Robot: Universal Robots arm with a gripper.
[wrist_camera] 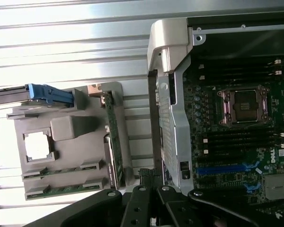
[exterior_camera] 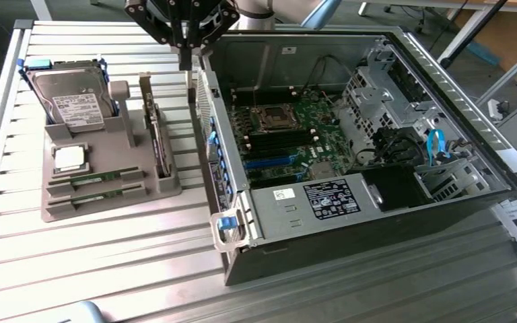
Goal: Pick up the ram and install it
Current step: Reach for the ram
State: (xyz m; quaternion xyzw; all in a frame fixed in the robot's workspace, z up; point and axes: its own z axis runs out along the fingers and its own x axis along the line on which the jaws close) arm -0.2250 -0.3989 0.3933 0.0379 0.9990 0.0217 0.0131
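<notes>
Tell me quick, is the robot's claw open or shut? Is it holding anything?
Gripper: shut, holding nothing.

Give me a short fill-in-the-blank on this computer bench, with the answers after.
The gray holder carries ___ ram sticks.
The hard drive has ___ plastic rails.
The motherboard lies inside the open computer ___.
The gripper has its fingers ___.
Answers: two, blue, case, shut.
</notes>
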